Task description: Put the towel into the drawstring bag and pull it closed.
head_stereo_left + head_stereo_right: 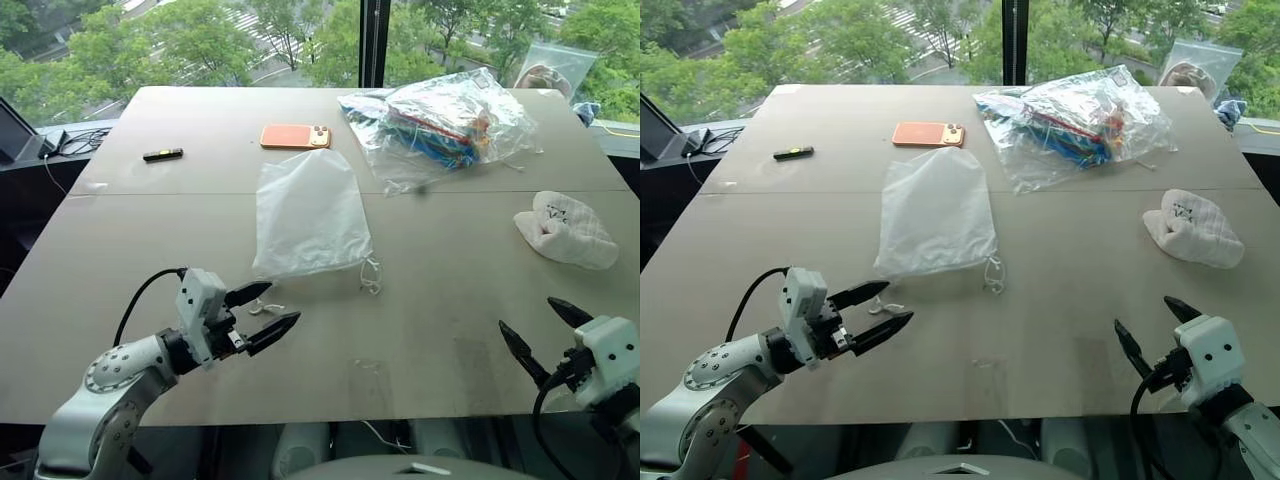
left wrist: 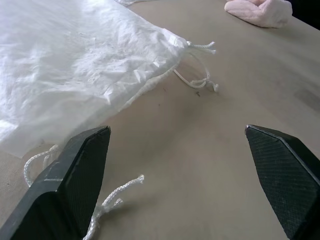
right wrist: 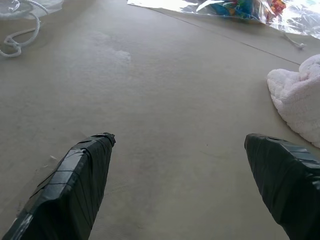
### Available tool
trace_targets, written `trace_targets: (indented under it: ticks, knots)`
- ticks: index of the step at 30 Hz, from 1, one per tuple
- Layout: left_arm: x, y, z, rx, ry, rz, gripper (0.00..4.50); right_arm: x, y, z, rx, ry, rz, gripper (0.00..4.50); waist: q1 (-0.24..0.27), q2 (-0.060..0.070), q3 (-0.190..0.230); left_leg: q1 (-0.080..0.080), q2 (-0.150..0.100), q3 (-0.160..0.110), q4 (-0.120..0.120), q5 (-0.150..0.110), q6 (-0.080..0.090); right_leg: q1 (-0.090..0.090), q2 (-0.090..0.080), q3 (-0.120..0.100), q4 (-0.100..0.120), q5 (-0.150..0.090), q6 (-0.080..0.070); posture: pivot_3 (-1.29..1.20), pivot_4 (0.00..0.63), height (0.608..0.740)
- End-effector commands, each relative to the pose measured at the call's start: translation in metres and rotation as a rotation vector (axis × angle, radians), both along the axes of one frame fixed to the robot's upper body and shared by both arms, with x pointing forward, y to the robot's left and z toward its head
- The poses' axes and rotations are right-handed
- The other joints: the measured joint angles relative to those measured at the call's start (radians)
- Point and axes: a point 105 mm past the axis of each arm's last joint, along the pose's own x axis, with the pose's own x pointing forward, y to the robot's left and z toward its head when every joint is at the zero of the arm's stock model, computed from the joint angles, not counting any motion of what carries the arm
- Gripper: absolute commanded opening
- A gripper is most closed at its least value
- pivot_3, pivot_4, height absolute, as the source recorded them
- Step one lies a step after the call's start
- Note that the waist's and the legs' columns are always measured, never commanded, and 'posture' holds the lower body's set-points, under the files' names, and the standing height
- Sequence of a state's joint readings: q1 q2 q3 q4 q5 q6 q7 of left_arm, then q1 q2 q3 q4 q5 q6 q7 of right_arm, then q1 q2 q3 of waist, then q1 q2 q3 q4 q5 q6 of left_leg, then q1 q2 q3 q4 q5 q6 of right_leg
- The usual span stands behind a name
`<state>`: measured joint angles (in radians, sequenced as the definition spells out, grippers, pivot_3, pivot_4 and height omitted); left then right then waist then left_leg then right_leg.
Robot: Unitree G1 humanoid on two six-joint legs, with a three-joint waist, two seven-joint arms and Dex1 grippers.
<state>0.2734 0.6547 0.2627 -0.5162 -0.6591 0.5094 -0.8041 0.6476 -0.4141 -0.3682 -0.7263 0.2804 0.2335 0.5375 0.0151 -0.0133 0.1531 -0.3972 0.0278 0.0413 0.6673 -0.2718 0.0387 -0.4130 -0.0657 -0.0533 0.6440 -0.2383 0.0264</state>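
The milky-white drawstring bag [image 1: 308, 216] lies flat in the middle of the table, its mouth toward me and thin white cords [image 1: 370, 277] trailing at both near corners. The white fluffy towel [image 1: 566, 231] sits bunched at the right side of the table. My left gripper [image 1: 262, 312] hovers open just in front of the bag's near-left corner, holding nothing. Over the table's front right edge my right gripper [image 1: 545, 333] stands open and empty, well short of the towel. In the left wrist view the bag's [image 2: 75, 65] mouth edge and cords [image 2: 200, 80] lie just ahead of my fingers.
A clear plastic bag [image 1: 445, 125] of colourful items lies at the back right. An orange phone [image 1: 295, 136] and a small dark stick [image 1: 162, 154] lie at the back. A small clear zip bag [image 1: 555, 68] leans at the far right corner.
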Motion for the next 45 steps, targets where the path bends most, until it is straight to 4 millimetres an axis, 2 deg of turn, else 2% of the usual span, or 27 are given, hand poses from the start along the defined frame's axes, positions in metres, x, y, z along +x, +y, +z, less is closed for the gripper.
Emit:
trace_targets:
  ticks: [1, 3, 6, 8, 11, 13, 16, 21, 27, 35, 42, 43, 44, 45]
  knots:
    - [0.009, -0.006, 0.014, 0.038, -0.088, -0.007, 4.44, 0.008, 0.014, 0.015, 0.040, -0.080, 0.047, 4.50, 0.000, 0.000, 0.000, 0.000, 0.000, 0.000, 0.000, 0.000, 0.000, 0.000, 0.000, 0.000, 0.000, 0.000, 0.000, 0.00, 0.150, 0.740]
    - [0.023, -0.008, 0.021, 0.120, -0.187, 0.020, 4.44, 0.012, 0.036, 0.027, 0.059, -0.152, 0.142, 4.50, 0.000, 0.000, 0.000, 0.000, 0.000, -0.001, 0.001, 0.000, 0.000, 0.000, 0.000, -0.001, 0.000, 0.000, 0.000, 0.00, 0.150, 0.740]
    - [0.039, -0.004, 0.027, 0.242, -0.331, 0.117, 4.44, 0.006, 0.061, 0.034, 0.001, -0.200, 0.286, 4.50, 0.000, 0.001, -0.001, 0.001, 0.000, -0.001, 0.002, 0.000, 0.000, 0.001, 0.002, 0.000, 0.002, 0.001, -0.001, 0.00, 0.150, 0.740]
    - [0.046, -0.004, 0.027, 0.378, -0.434, 0.146, 4.44, -0.002, 0.076, 0.033, -0.009, -0.202, 0.373, 4.50, 0.000, 0.001, -0.001, 0.001, 0.000, 0.000, 0.001, 0.000, 0.000, 0.001, 0.002, 0.001, 0.002, 0.001, -0.001, 0.00, 0.150, 0.740]
    - [0.050, -0.009, 0.023, 0.627, -0.604, 0.118, 4.44, -0.010, 0.086, 0.028, -0.027, -0.178, 0.451, 4.50, 0.001, 0.000, -0.001, 0.001, -0.001, 0.000, 0.001, 0.000, 0.000, 0.001, 0.002, 0.002, 0.001, 0.003, -0.002, 0.00, 0.150, 0.740]
    - [0.049, -0.019, 0.018, 0.718, -0.702, 0.043, 4.44, -0.009, 0.086, 0.026, -0.025, -0.178, 0.441, 4.50, 0.001, -0.001, -0.001, 0.000, -0.001, 0.001, 0.001, 0.000, 0.000, 0.001, 0.002, 0.001, 0.000, 0.003, -0.003, 0.00, 0.150, 0.740]
    - [0.049, -0.028, 0.003, 0.764, -0.733, -0.035, 4.44, -0.007, 0.085, 0.022, -0.022, -0.175, 0.429, 4.50, 0.002, -0.001, -0.001, 0.001, -0.001, 0.002, 0.001, 0.000, 0.001, 0.000, 0.001, 0.001, 0.000, 0.002, -0.002, 0.00, 0.150, 0.740]
    - [0.054, -0.025, -0.005, 0.814, -0.777, -0.032, 4.44, -0.007, 0.085, 0.020, -0.023, -0.171, 0.412, 4.50, 0.001, -0.001, -0.001, 0.001, 0.000, 0.002, 0.001, 0.000, 0.001, 0.000, 0.001, 0.001, 0.001, 0.002, -0.001, 0.00, 0.150, 0.740]
    - [0.075, -0.033, -0.001, 0.814, -0.867, 0.044, 4.44, -0.005, 0.086, 0.021, -0.011, -0.173, 0.381, 4.50, 0.005, -0.001, -0.001, 0.001, 0.000, 0.001, 0.001, 0.000, 0.001, 0.001, 0.001, -0.003, 0.001, 0.003, 0.001, 0.00, 0.150, 0.740]
    - [0.082, -0.040, 0.002, 0.809, -0.915, 0.077, 4.44, -0.003, 0.083, 0.021, -0.016, -0.172, 0.353, 4.50, 0.001, -0.002, -0.001, 0.001, 0.000, 0.002, 0.001, 0.000, 0.001, 0.000, 0.001, -0.003, 0.003, 0.005, 0.001, 0.00, 0.150, 0.740]
    - [0.098, -0.052, 0.007, 0.828, -0.924, 0.112, 4.44, 0.001, 0.083, 0.019, -0.005, -0.161, 0.327, 4.50, 0.005, -0.003, -0.002, 0.001, -0.001, 0.002, 0.002, 0.000, 0.001, 0.001, 0.001, -0.003, 0.003, 0.005, 0.002, 0.00, 0.150, 0.740]
    - [0.100, -0.054, 0.007, 0.839, -0.925, 0.105, 3.94, 0.003, 0.082, 0.019, -0.006, -0.156, 0.320, 4.50, 0.004, -0.003, -0.002, 0.001, -0.001, 0.001, 0.002, 0.000, 0.001, 0.001, 0.001, -0.003, 0.003, 0.005, 0.002, 0.00, 0.150, 0.740]
    - [0.102, -0.055, 0.007, 0.849, -0.926, 0.100, 3.70, 0.004, 0.081, 0.018, -0.013, -0.155, 0.307, 4.50, 0.003, -0.003, -0.002, 0.001, -0.001, 0.001, 0.002, 0.000, 0.001, 0.001, 0.001, -0.003, 0.004, 0.005, 0.002, 0.00, 0.150, 0.740]
    - [0.105, -0.057, 0.007, 0.849, -0.913, 0.094, 3.24, 0.008, 0.078, 0.018, -0.013, -0.152, 0.278, 4.50, 0.003, -0.003, -0.002, 0.001, -0.001, 0.001, 0.002, 0.000, 0.001, 0.001, 0.001, -0.003, 0.004, 0.005, 0.002, 0.00, 0.150, 0.740]
